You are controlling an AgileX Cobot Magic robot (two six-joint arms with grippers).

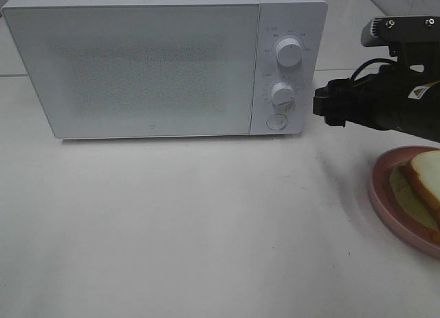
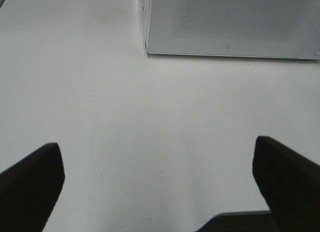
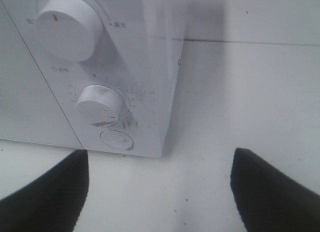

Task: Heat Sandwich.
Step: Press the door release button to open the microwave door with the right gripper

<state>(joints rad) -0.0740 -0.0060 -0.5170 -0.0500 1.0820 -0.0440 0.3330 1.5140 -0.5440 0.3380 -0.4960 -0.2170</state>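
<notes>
We find the microwave (image 1: pixel 137 64) far left on the table (image 1: pixel 172 229). On its right panel two knobs stand one above the other, with a button (image 1: pixel 276 121) below them. The plate (image 1: pixel 385 194) lies nearer, at the right edge, with the sandwich (image 1: pixel 423 180) on it. The right gripper (image 1: pixel 322 106) hangs just right of the panel, beyond the plate.

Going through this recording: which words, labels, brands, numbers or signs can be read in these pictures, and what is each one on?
No text here can be read for certain.
Printed marks on the microwave around the upper knob and lower knob: too blurred to read.
Small mark low on its door: too small.
Sticker on the right arm: unreadable.
</notes>
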